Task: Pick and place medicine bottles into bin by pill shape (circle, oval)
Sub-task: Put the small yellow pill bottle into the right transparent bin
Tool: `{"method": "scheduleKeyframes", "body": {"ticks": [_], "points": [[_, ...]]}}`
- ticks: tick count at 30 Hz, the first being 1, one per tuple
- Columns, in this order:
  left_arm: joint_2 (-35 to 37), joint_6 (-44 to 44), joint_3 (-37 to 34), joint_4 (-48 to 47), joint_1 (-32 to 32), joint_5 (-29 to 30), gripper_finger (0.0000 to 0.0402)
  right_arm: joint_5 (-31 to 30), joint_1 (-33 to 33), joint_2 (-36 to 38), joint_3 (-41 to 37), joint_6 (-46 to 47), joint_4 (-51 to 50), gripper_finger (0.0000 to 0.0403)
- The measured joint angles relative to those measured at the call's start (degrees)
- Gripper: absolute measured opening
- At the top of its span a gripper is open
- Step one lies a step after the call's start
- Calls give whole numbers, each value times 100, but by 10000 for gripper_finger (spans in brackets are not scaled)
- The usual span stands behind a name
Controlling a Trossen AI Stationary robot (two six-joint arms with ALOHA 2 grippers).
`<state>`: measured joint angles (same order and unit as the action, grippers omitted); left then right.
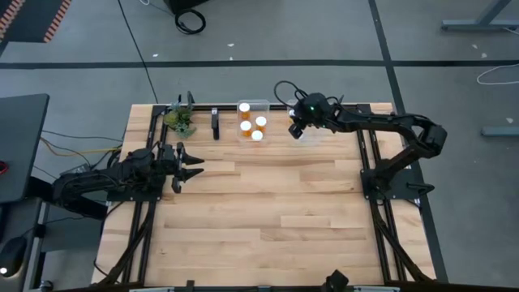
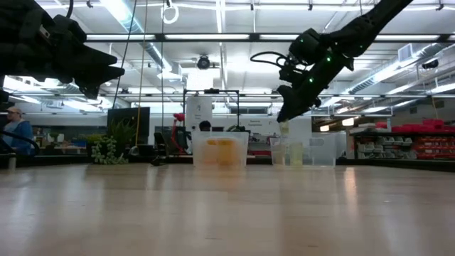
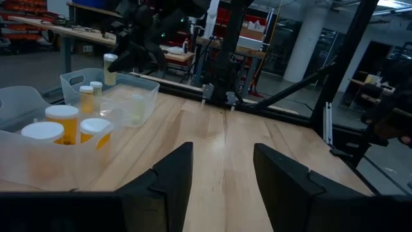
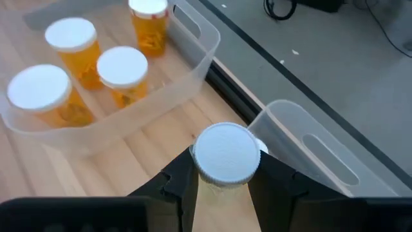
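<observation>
Nearest you, the left gripper (image 1: 193, 171) waits by the table's (image 1: 268, 235) left edge with its jaws apart and empty, likely keeping out of the way. Farther off, at the far edge, your right gripper (image 4: 222, 169) is clamped on a medicine bottle (image 4: 226, 154) held over the second bin (image 4: 309, 154), which suits a drop there. Four bottles sit in the first bin (image 4: 199, 48) just beside it. The right wrist view shows the grip on the cap; the low view alone shows the bottle hanging clear above the bin rim (pill shape is unreadable anywhere)
</observation>
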<state>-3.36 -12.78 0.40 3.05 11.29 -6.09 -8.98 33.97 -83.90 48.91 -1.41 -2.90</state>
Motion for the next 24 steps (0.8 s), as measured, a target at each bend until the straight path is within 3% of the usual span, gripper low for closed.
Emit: {"method": "scheduleKeyframes", "body": {"ticks": [16, 24], "points": [[1, 0, 2, -2, 0, 0, 172, 477, 379, -16, -937, 88, 1320, 129], [1, 0, 2, -2, 0, 0, 172, 517, 379, -544, -982, 144, 1741, 129]]}}
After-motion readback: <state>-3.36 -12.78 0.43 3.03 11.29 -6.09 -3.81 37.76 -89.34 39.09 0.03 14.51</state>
